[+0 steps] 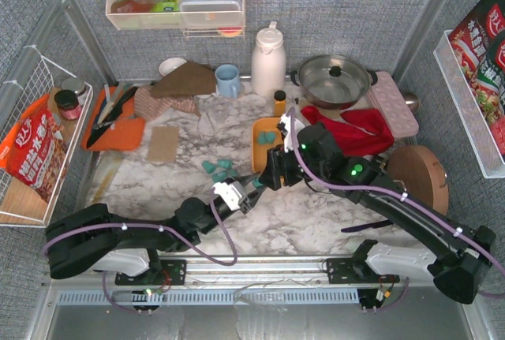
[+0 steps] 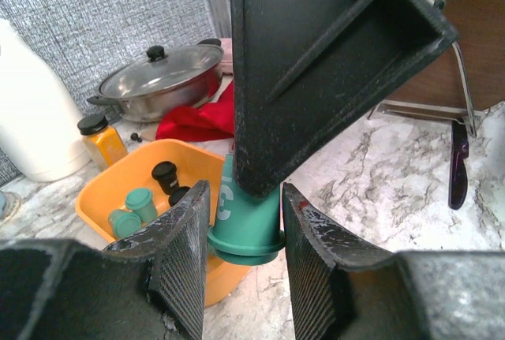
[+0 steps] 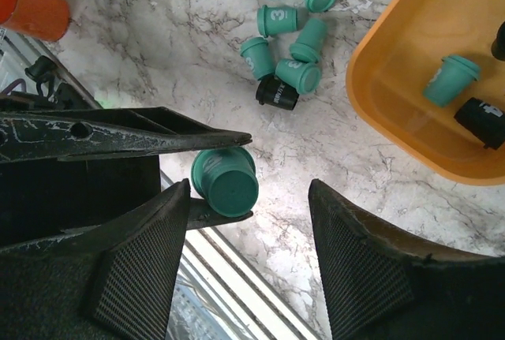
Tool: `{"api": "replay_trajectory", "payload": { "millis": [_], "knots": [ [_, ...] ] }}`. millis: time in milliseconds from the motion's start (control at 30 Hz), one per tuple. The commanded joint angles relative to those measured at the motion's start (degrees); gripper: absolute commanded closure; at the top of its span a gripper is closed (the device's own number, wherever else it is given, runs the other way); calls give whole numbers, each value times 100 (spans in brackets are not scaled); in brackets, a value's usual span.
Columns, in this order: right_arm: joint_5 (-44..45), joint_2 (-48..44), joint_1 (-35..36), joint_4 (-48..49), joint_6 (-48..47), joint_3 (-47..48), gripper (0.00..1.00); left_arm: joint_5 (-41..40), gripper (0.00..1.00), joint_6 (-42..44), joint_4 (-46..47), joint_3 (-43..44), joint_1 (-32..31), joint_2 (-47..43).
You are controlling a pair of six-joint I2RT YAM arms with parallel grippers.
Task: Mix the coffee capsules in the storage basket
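Note:
My left gripper (image 2: 245, 194) is shut on a teal coffee capsule (image 2: 245, 226), held well above the marble beside the storage basket (image 2: 106, 190). In the right wrist view the same capsule (image 3: 225, 181) sits between the left arm's two thin fingers. My right gripper (image 3: 246, 196) stands open around it, its left pad close to the capsule. From above, the two grippers (image 1: 248, 190) (image 1: 267, 178) meet at the orange basket (image 1: 258, 151). The basket holds teal (image 3: 450, 80) and black (image 3: 481, 121) capsules. Several more capsules (image 3: 288, 32) lie loose on the table.
Behind the basket stand a yellow spice jar (image 1: 279, 103), a white thermos (image 1: 268, 60), a lidded pot (image 1: 335, 80), a red cloth (image 1: 351, 131) and a pink egg tray (image 1: 392, 103). A round wooden board (image 1: 418, 178) lies right. The table's front rail (image 3: 237, 277) is by the arms' bases.

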Motion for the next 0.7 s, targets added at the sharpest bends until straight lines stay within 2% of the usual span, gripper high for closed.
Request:
{"api": "replay_trajectory", "payload": {
  "millis": [0,267,567,633,667],
  "knots": [
    [-114,52,28,265,137,-34,35,93,88,116,351,22,-9,-41],
    [-249,159,37,449,249,-90,42,87,88,153,320,50,-4,-89],
    [-338,193,37,558,342,-128,72,-11,88,196,105,100,-4,-201],
    [-322,184,37,546,349,-108,76,-39,82,196,15,130,-4,-232],
    [-307,184,37,536,349,-99,78,-78,74,196,-50,148,-4,-247]
  ]
}}
